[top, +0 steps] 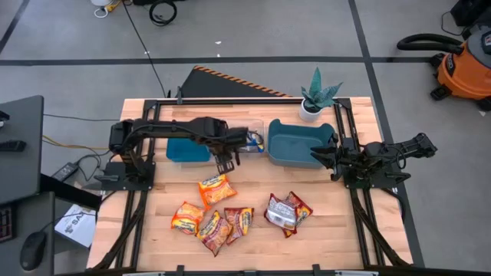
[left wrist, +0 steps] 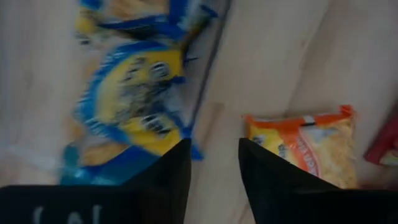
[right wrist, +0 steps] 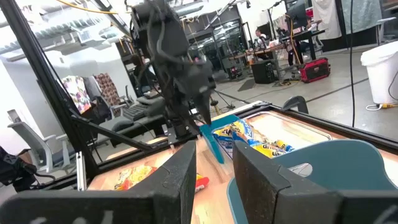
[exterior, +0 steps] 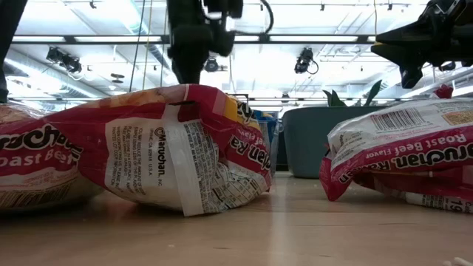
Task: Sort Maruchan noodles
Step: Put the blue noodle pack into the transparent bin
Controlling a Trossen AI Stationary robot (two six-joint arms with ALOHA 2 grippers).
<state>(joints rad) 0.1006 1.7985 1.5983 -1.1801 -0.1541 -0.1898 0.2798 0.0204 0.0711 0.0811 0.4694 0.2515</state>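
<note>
Several Maruchan packets lie flat on the wooden table: two orange ones (top: pixel 215 188) (top: pixel 186 217), red ones (top: pixel 215 230) (top: pixel 239 220) and a red/silver pair (top: pixel 285 212). Blue-and-yellow packets (left wrist: pixel 134 93) lie in a clear bin (top: pixel 255 138). My left gripper (top: pixel 226 161) (left wrist: pixel 214 155) hangs open and empty above the table by the clear bin's near edge, with an orange packet (left wrist: pixel 311 149) beside it. My right gripper (top: pixel 322 157) (right wrist: pixel 214 171) is open and empty at the right end of the teal bin (top: pixel 295 146).
A blue bin (top: pixel 188 149) sits under the left arm, left of the clear bin. A potted plant (top: pixel 316 96) stands at the table's far edge behind the teal bin. Bare wood lies between the bins and the packets. In the low view, red packets (exterior: pixel 177 148) (exterior: pixel 414 148) fill the foreground.
</note>
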